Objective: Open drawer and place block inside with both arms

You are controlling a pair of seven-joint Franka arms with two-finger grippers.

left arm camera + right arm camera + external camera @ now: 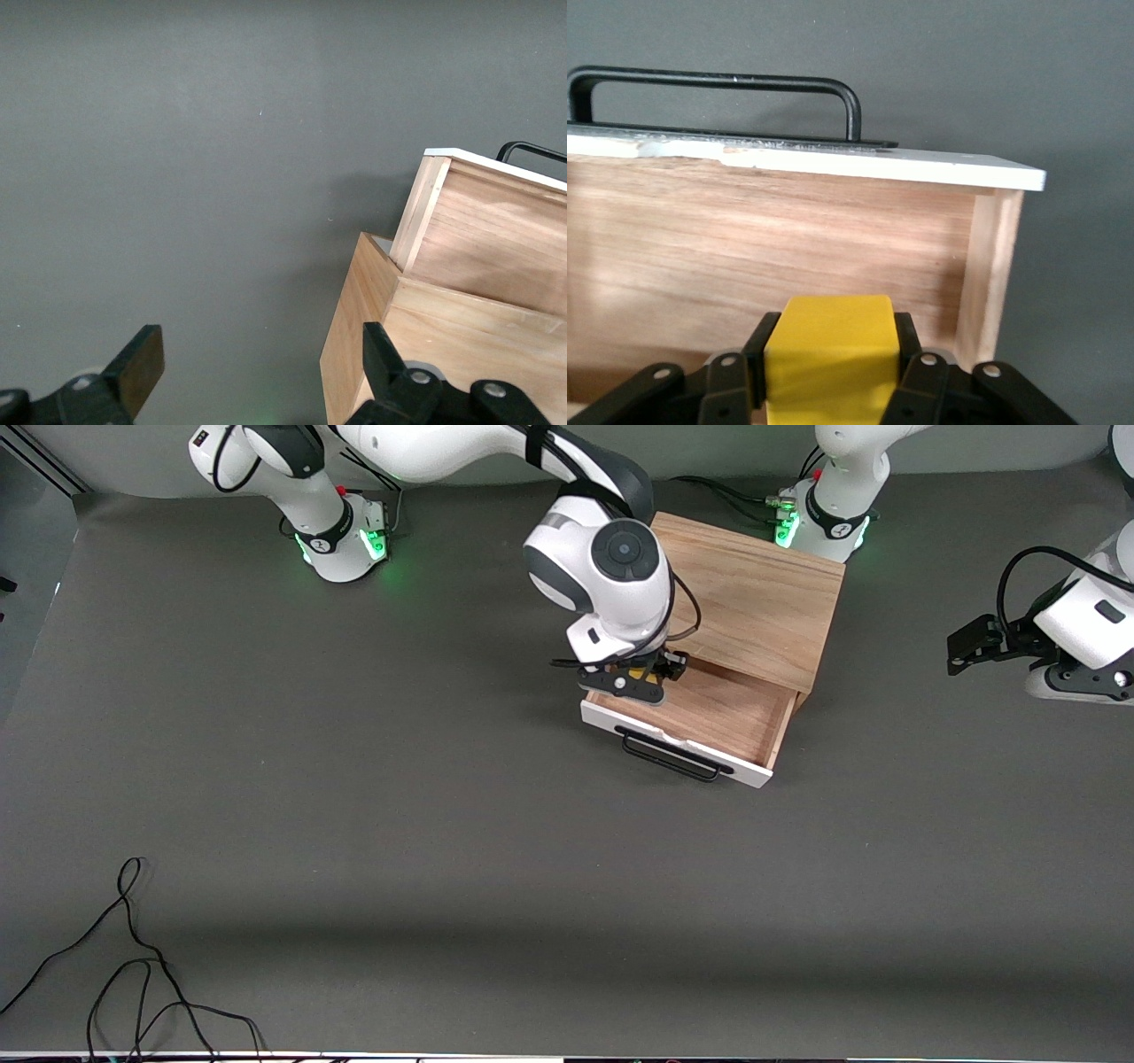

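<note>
Front: drawer (709, 713) pulled out of the wooden box (753, 593); right gripper (640, 682) over the tray, left gripper (974, 645) waiting off the box's left-arm end. Left wrist: fingers (137, 363) spread, nothing between. Right wrist: fingers (917, 381) pinching the block (831, 354) above the drawer floor.

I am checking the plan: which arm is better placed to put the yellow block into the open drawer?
The right: its gripper holds the yellow block over the open drawer. The left gripper waits open, off to the side.
</note>
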